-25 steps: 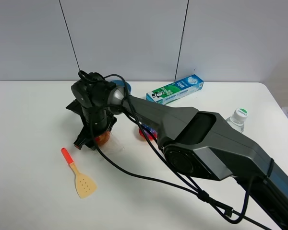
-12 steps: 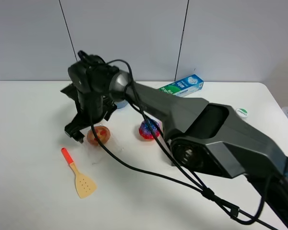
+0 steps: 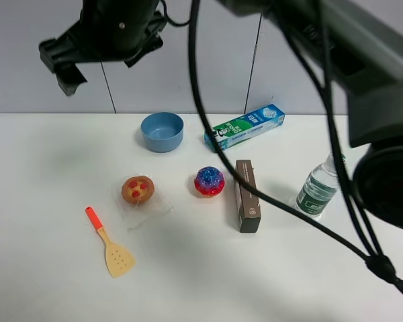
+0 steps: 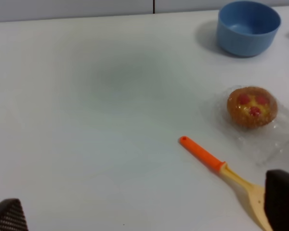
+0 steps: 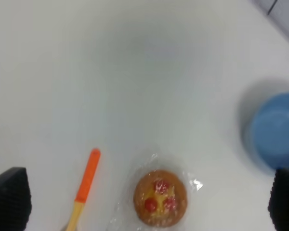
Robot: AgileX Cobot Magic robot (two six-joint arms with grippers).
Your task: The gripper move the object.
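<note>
Pastry (image 3: 138,190), sealed in clear wrap, lies left of the desk's (image 3: 40,255) middle, between the blue bowl (image 3: 162,131) toward the far edge and the orange-handled spatula (image 3: 109,243) toward the near edge. It looks light, soft and easily crushed, and the film is likely slick; a gentle hold across the round body seems safer than tugging the loose wrap. Half a second ago the right pincer (image 3: 102,48) stood low beside it; now it hangs high above, fingers spread, empty. The left pincer (image 4: 144,208) is spread too.
</note>
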